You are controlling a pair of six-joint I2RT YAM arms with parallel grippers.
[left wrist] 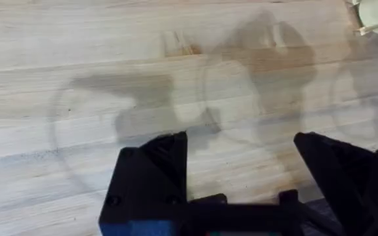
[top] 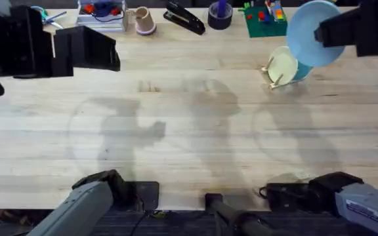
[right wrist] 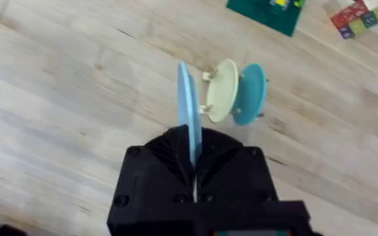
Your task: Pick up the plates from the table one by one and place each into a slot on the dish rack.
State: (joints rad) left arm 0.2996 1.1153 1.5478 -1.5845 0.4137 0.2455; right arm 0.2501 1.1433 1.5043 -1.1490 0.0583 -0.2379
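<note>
Right gripper, raised above the far right part of the table, fingers clamped on the upper edge of the pale blue plate. The plate stands on edge between the fingers, upright and edge-on from the wrist. From overhead, the same plate appears as a round disc held by the right gripper, just above and beside the dish rack.

Dish rack: small wooden rack with pegs, carrying a cream plate and a teal plate, both upright in neighbouring slots. The held plate hangs near the cream one, not touching it.

Left gripper, fingers spread wide and holding nothing, hovers over bare wood at the far left, well apart from the rack.
</note>
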